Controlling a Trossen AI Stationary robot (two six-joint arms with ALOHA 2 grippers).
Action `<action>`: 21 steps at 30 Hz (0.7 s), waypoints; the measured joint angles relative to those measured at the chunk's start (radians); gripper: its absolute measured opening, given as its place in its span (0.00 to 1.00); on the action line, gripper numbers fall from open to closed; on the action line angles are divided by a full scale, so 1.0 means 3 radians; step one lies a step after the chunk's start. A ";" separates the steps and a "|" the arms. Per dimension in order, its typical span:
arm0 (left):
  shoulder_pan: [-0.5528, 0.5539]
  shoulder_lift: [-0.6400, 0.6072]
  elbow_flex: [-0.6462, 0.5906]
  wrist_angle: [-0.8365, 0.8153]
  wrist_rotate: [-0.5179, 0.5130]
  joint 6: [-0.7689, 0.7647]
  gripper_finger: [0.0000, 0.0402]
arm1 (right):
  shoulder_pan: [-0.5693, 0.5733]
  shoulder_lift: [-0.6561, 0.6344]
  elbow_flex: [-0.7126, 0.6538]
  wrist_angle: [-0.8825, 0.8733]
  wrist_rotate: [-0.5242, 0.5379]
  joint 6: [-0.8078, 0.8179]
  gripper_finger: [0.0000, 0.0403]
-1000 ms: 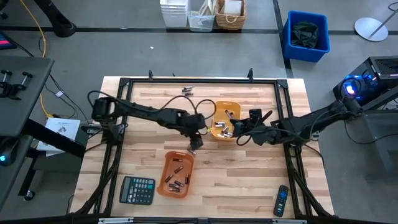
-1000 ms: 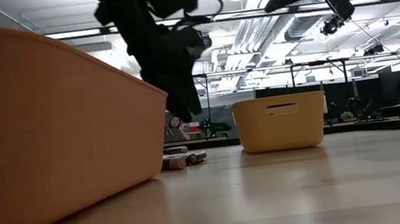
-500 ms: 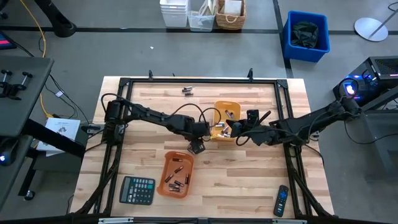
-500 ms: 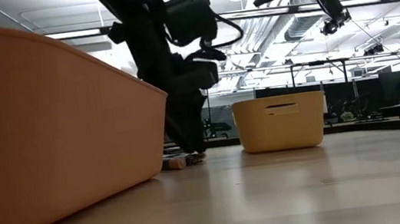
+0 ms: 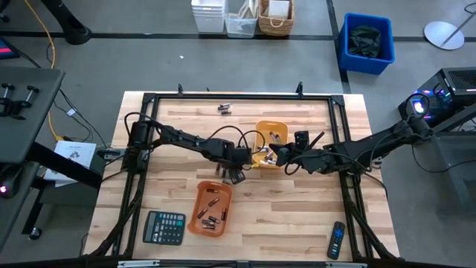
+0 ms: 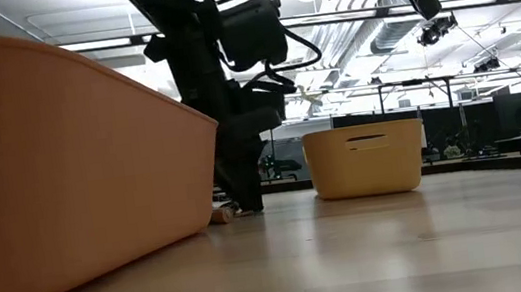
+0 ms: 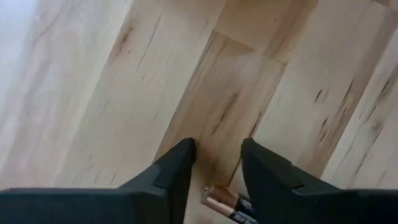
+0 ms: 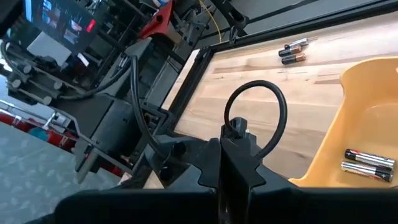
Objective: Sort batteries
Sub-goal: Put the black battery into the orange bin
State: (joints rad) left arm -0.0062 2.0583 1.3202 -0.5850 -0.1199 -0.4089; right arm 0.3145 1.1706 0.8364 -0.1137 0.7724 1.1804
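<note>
My left gripper point(image 5: 233, 176) points down at the table just beyond the orange tray point(image 5: 210, 208). Its open fingers point(image 7: 183, 163) stand on either side of a copper-topped battery point(image 7: 217, 200) lying on the wood. The low view shows that gripper point(image 6: 241, 207) at the table top, with a battery point(image 6: 221, 215) beside it. My right gripper point(image 5: 279, 155) hovers shut and empty over the yellow tray point(image 5: 269, 132), which holds batteries point(image 8: 369, 162). Several batteries lie in the orange tray. Three loose batteries point(image 5: 224, 109) rest near the far edge. My left gripper comes from above, pointing down, one finger on each side of the battery's copper end point(image 7: 211, 196). The battery lies flat on the table. I cannot tell whether the fingers touch it.
A black calculator point(image 5: 164, 227) lies at the near left and a black remote point(image 5: 337, 240) at the near right. A black frame point(image 5: 223, 97) runs around the table. Bare wood lies between the trays and the near edge.
My left gripper has come down from above the table to the table top, onto the batteries beyond the orange tray, tipping more steeply downward. My right gripper has stayed over the yellow tray.
</note>
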 joint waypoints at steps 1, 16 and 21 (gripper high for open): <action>0.0008 -0.0041 -0.0002 0.0010 -0.0022 0.0061 0.28 | 0.0001 0.0000 0.0000 0.0000 0.0000 -0.0010 0.00; 0.0416 -0.1267 -0.0796 -0.0550 -0.0236 -0.0331 0.41 | 0.0000 0.0000 0.0000 -0.0009 -0.0021 -0.0072 0.00; 0.0268 -0.1506 -0.1298 -0.0558 0.0028 -0.0952 0.52 | 0.0001 0.0001 0.0000 -0.0032 -0.0021 -0.0078 0.00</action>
State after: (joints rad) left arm 0.0743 1.6064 0.9307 -0.7524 -0.1116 -0.6947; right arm 0.3148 1.1709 0.8364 -0.1234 0.7662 1.1569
